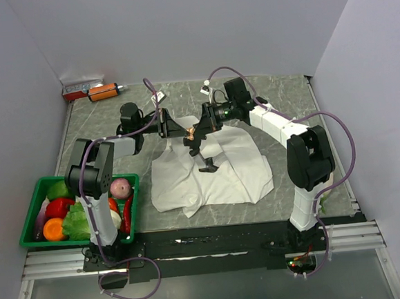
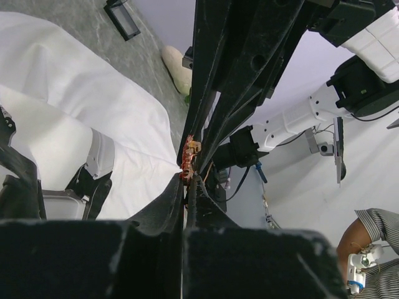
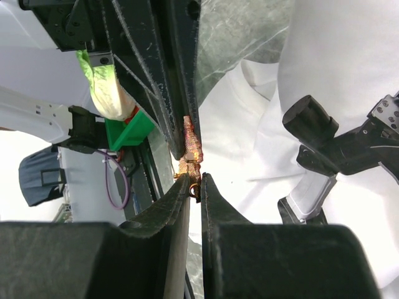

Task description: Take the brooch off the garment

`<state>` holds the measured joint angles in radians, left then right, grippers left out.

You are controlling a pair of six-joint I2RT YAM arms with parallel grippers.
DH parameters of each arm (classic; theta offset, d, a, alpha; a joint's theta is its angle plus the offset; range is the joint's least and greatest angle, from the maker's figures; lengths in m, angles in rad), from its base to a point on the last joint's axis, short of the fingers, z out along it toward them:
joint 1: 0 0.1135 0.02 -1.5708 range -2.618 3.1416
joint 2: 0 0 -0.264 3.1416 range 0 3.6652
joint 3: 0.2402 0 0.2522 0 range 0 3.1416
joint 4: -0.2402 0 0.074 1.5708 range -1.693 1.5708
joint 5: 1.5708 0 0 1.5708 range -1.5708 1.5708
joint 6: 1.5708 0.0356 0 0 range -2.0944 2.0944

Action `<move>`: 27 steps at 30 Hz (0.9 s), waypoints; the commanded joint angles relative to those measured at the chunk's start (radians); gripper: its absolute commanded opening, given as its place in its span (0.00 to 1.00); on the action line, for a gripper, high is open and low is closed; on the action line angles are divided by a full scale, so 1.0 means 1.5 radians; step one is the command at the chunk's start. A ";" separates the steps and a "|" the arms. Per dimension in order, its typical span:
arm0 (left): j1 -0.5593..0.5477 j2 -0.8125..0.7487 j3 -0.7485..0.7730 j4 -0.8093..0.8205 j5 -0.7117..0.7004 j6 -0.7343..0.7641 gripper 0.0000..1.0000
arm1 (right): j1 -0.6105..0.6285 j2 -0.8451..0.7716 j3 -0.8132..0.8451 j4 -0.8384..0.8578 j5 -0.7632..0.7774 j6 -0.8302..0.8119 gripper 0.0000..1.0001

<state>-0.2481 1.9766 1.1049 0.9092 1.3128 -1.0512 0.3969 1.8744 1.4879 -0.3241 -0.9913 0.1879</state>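
**Item: brooch removal, two-arm pinch at the pin**

- **Brooch** (image 3: 192, 148): a small orange-gold piece, held above the table at upper centre of the overhead view, between the two sets of fingertips. No cloth runs up to it, so it looks already free.
- **Garment** (image 1: 222, 172): a white shirt, lying crumpled at centre of the overhead view.
- **Left gripper** (image 2: 187, 182): the fingers are drawn together to a thin slit and pinch one end of the brooch at their tips.
- **Right gripper** (image 3: 194, 187): the fingers are likewise almost together and nip the opposite end. I cannot tell whether cloth is caught in with it.
- **Handling note (judgement):**
  - Both pinches should be kept firm, since the piece is tiny and would slip easily.

  - The cloth is not the thing to watch: the brooch is already off it.
- **Pose:**
  - The left arm rises from lower left of the overhead view, with its forearm reaching right.
  - The right arm rises from lower right, with its forearm reaching left across the shirt.
  - The two wrists are roughly level and meet tip to tip.
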 commanded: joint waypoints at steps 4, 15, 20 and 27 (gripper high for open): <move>0.002 0.006 -0.003 0.081 0.014 -0.036 0.01 | 0.006 -0.021 0.043 0.007 -0.022 -0.016 0.15; 0.002 -0.013 -0.006 0.042 0.001 -0.001 0.01 | 0.015 -0.028 0.031 0.023 -0.039 0.004 0.48; 0.001 -0.019 -0.004 0.039 -0.001 0.001 0.01 | 0.021 -0.024 0.034 0.008 -0.013 -0.001 0.45; 0.000 -0.020 -0.006 0.051 0.004 -0.004 0.01 | 0.021 -0.016 0.036 0.000 0.007 0.003 0.35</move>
<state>-0.2462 1.9793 1.0969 0.9524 1.3136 -1.0744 0.4110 1.8744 1.4998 -0.3248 -0.9874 0.1925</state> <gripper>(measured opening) 0.033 0.365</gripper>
